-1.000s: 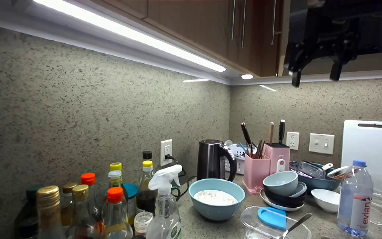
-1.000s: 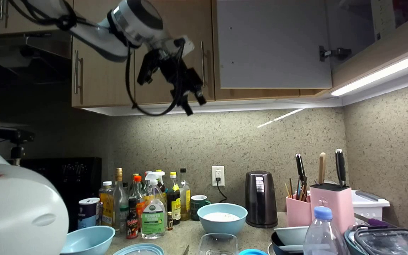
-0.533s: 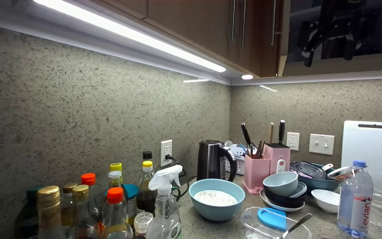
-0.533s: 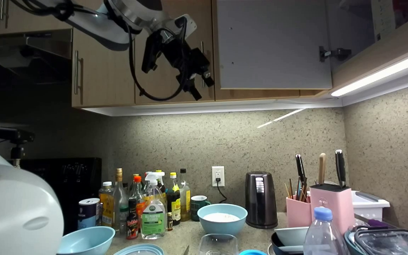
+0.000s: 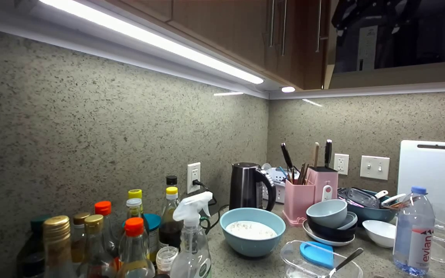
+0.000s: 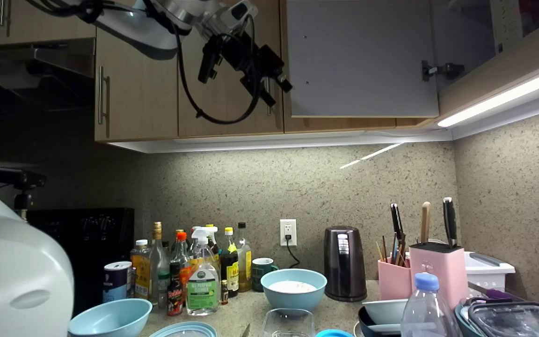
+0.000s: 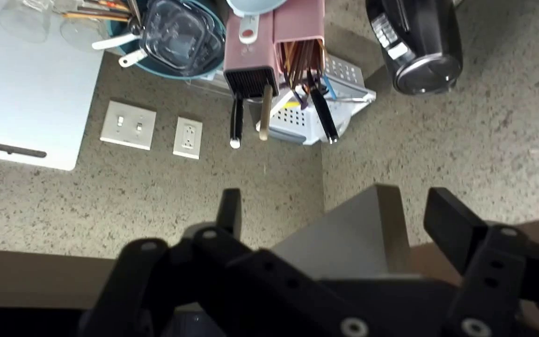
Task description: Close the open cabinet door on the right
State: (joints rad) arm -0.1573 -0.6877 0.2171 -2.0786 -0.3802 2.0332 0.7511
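Nearest, in the wrist view, we see the black two-fingered hand [image 7: 335, 210], its fingers spread well apart. Between them in that view shows a corner of the flat, pale grey, brown-edged cabinet door [image 7: 349, 234]; we cannot tell whether hand and door touch. In an exterior view, the door hangs open high up on its grey metal hinge [image 6: 447, 70], inner face toward us. Farther back, on the speckled grey counter [image 6: 337, 313], we find the pink box-shaped knife block [image 6: 442, 267], then the glossy dark kettle [image 6: 344, 264].
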